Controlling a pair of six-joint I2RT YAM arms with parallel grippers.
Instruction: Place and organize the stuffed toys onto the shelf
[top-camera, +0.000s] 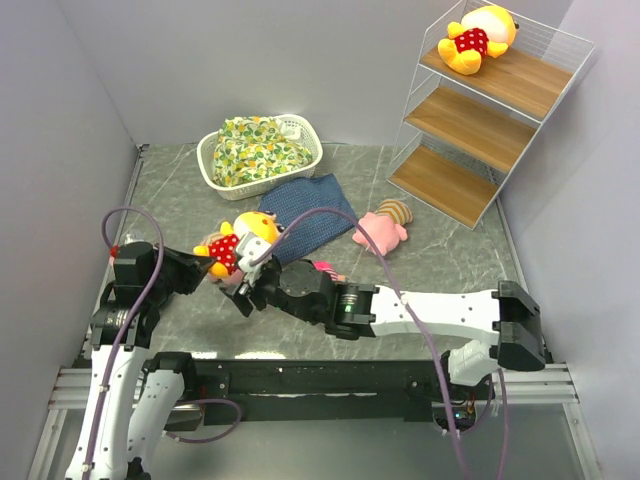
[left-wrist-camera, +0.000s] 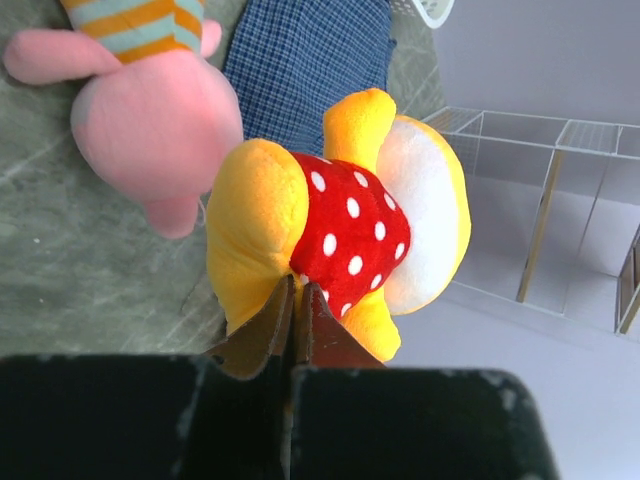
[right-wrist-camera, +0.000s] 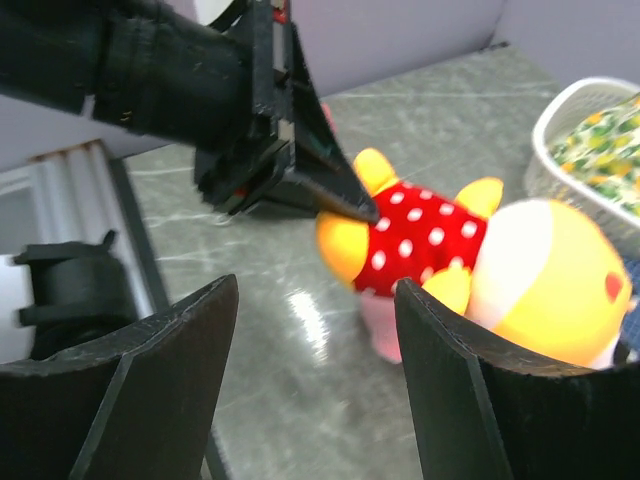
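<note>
My left gripper (top-camera: 207, 266) is shut on the red dotted top of a yellow bear (top-camera: 241, 238) and holds it off the table; in the left wrist view the jaws (left-wrist-camera: 298, 292) pinch the bear (left-wrist-camera: 340, 225). My right gripper (top-camera: 246, 297) is open and empty just in front of it; its fingers (right-wrist-camera: 318, 330) frame the bear (right-wrist-camera: 450, 250). A second yellow bear (top-camera: 478, 38) lies on the top board of the shelf (top-camera: 470, 185). A pink striped piglet (top-camera: 385, 228) lies on the table. Another piglet (left-wrist-camera: 150, 110) lies close beneath the held bear.
A white basket (top-camera: 310, 135) with a floral cloth bundle (top-camera: 255, 148) stands at the back. A blue cloth (top-camera: 305, 215) lies mid-table. Something pink (top-camera: 325, 268) shows partly behind my right arm. Grey walls close in the left, back and right.
</note>
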